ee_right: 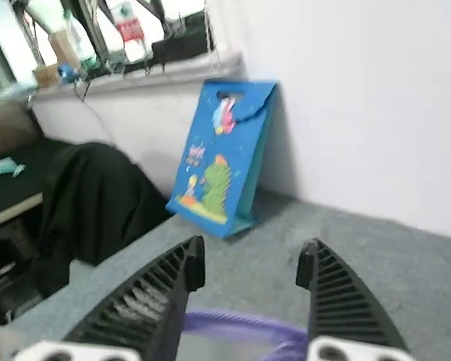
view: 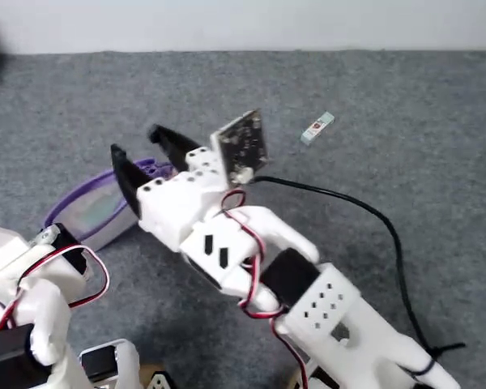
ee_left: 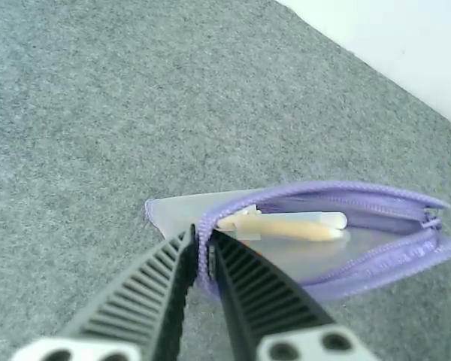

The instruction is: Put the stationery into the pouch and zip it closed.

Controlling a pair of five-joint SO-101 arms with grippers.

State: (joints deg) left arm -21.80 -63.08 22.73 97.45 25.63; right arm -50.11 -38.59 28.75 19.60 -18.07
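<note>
- High view: the right end effector (view: 138, 142) is hovering over the translucent, purple-trimmed fabric pouch (view: 85, 207), its black jaws spread wide and holding nothing. The pouch is being held up above the grey felt tabletop (view: 389, 97). A small pale oblong item with a reddish mark (view: 317, 128), probably leftover stationery, is lying well apart from it. Its mark is too small to read.
- Left wrist view: the left end effector (ee_left: 203, 252) is pinching the pouch (ee_left: 376, 248) by its rim, jaws closed tight on the fabric near the end of the zip. The mouth is gaping, and a cream-coloured stick (ee_left: 286, 226) is lying inside.
- Right wrist view: the right end effector (ee_right: 252, 271) is gaping, with the purple rim of the pouch (ee_right: 240, 325) just below. A blue paper gift bag (ee_right: 222, 154) bearing a cartoon dinosaur is leaning on the wall. No legible writing is showing on it.
- Risks: the thin pinch is likely to slip if the zip gets tugged. Zipping now would be shutting the oblong item out. A descending jaw could be snagging the rim and dragging the pouch.
</note>
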